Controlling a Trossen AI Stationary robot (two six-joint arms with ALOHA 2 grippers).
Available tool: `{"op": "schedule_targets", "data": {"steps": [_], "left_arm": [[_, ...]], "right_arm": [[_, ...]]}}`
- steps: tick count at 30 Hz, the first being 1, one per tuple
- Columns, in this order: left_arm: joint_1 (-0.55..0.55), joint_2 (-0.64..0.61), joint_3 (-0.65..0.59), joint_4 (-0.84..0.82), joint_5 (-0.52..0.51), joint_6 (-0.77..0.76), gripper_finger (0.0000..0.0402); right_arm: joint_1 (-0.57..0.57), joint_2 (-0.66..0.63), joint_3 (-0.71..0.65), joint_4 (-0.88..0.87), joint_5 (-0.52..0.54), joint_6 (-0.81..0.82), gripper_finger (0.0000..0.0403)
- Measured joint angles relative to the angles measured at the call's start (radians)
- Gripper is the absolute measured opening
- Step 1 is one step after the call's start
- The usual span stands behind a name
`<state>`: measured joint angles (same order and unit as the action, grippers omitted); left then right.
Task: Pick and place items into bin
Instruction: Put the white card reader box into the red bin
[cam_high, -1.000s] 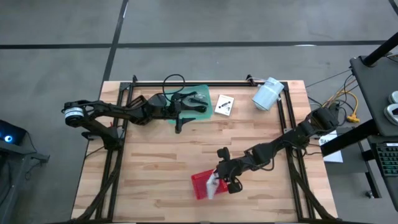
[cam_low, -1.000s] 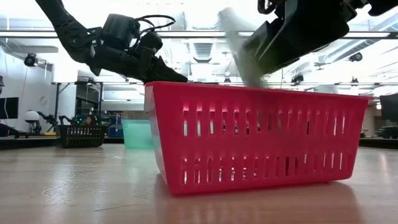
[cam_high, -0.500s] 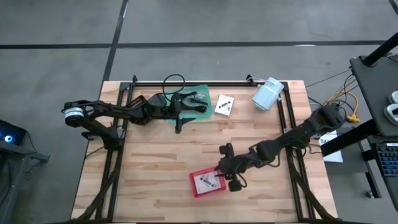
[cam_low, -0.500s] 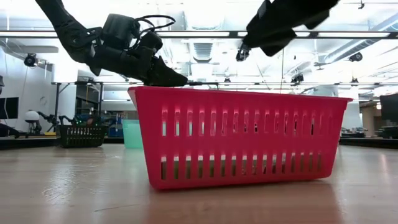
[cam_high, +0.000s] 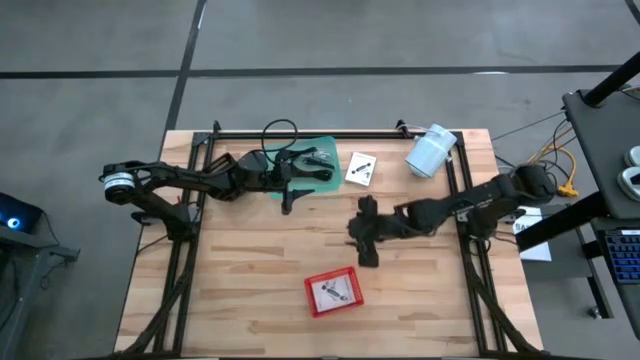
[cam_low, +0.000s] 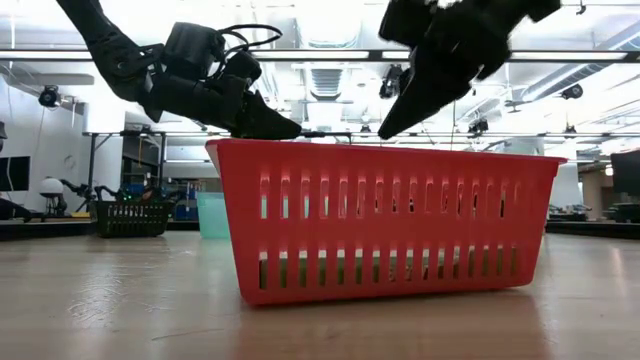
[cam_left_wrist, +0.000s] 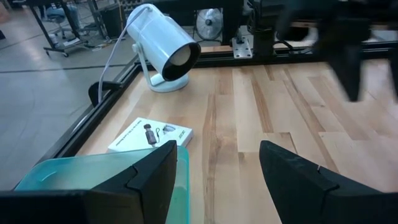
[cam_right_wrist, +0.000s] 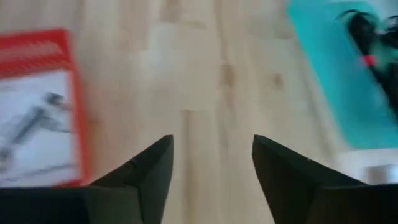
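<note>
High view: right gripper (cam_high: 364, 238) hangs empty above mid-table, fingers apart; one white card (cam_high: 334, 291) lies in the red bin (cam_high: 332, 310), another white card (cam_high: 360, 168) beside the teal tray (cam_high: 322, 150), where the left gripper (cam_high: 297, 176) waits, fingers wide

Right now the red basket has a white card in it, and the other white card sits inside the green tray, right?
Not quite. The red basket does hold a white card. But the other white card lies on the bare wooden table, beside the green tray, not inside it. The high view shows this.
</note>
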<state>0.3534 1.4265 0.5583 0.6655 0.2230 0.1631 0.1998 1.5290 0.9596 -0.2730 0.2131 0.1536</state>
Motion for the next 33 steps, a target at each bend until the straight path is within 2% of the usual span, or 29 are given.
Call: {"op": "schedule_targets", "data": {"steps": [6, 14, 20, 23, 33], "left_arm": [[0.000, 0.000, 0.000, 0.000, 0.000, 0.000, 0.0212], [0.000, 0.000, -0.001, -0.001, 0.000, 0.000, 0.0212], [0.000, 0.000, -0.001, -0.001, 0.000, 0.001, 0.0212], [0.000, 0.000, -0.001, -0.002, 0.000, 0.001, 0.0212], [-0.001, 0.000, -0.002, -0.001, 0.000, 0.000, 0.0212]], "right_arm": [[-0.132, -0.001, 0.002, -0.048, 0.000, -0.216, 0.0228], [-0.287, 0.000, 0.084, -0.341, -0.002, -0.426, 0.0231], [-0.362, 0.000, 0.092, -0.363, 0.004, -0.827, 0.0231], [-0.392, 0.009, 0.090, -0.353, 0.044, -0.954, 0.0231], [-0.512, 0.153, 0.112, -0.353, 0.069, -1.098, 0.0231]]}}
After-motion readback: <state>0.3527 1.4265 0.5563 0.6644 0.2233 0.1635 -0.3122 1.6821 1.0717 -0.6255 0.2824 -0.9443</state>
